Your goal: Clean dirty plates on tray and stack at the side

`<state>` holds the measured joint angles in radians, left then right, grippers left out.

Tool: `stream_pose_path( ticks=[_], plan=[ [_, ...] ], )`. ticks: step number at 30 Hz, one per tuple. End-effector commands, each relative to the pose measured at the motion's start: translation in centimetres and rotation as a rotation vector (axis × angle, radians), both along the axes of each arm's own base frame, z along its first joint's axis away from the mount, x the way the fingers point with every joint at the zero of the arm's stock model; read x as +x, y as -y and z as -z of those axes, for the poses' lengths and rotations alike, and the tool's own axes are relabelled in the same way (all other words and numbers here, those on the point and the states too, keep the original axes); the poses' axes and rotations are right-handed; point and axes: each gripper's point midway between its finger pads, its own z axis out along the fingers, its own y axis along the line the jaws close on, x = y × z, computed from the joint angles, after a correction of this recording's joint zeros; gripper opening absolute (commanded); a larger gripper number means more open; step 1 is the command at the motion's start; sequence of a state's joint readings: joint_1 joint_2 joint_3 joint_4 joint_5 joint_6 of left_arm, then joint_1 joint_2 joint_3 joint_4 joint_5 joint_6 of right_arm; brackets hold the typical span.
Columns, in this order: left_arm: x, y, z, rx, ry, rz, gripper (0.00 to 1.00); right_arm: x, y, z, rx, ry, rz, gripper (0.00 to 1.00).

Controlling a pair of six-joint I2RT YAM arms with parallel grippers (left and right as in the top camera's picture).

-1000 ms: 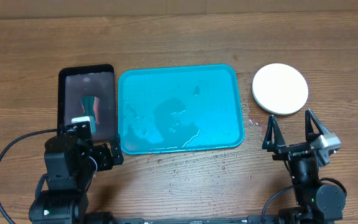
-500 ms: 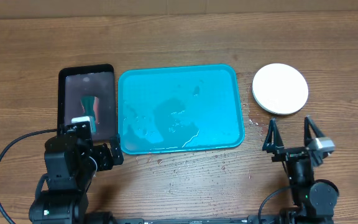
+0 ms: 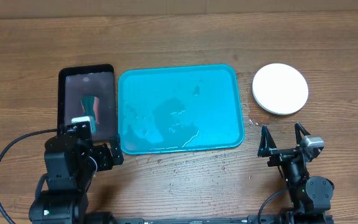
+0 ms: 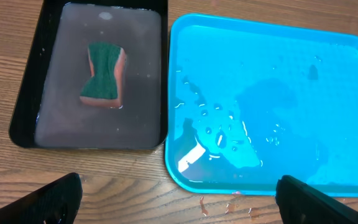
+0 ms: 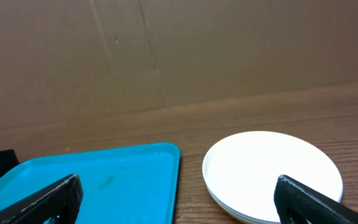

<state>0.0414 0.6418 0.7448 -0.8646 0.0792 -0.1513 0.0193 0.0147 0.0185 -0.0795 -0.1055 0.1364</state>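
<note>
The turquoise tray (image 3: 179, 109) lies mid-table, wet and with no plates on it; it also shows in the left wrist view (image 4: 272, 106) and the right wrist view (image 5: 98, 180). The plates (image 3: 280, 88) sit stacked to the tray's right, white one on top; the teal and yellow-green ones are hidden beneath. The stack shows in the right wrist view (image 5: 272, 171) too. My right gripper (image 3: 283, 138) is open and empty, just in front of the stack. My left gripper (image 4: 179, 199) is open and empty, near the tray's front left corner.
A black tray (image 3: 87, 102) of murky water holds a green-and-orange sponge (image 4: 104, 74), left of the turquoise tray. Red-tinted droplets (image 3: 185, 165) dot the wood in front of the tray. A brown wall (image 5: 166, 50) stands behind the table.
My right gripper has moved down. The left arm has not moved.
</note>
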Motion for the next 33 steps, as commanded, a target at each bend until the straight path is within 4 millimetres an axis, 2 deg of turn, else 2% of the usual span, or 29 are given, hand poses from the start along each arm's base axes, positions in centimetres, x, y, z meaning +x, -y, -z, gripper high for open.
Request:
stream_pose_path(
  ticks=[1,28,33],
  plan=[
    [0.0,0.1,0.1,-0.012,-0.001,-0.003,1.0,0.0,0.0,0.2,-0.007,0.005,-0.004,1.0],
    [-0.3,0.0,-0.2,-0.005,0.01,-0.005,1.0,0.0,0.0,0.2,-0.007,0.005,-0.004,1.0],
    [0.6,0.0,-1.5,0.0,0.153,-0.005,1.0,0.0,0.0,0.2,-0.007,0.005,-0.004,1.0]
  ],
)
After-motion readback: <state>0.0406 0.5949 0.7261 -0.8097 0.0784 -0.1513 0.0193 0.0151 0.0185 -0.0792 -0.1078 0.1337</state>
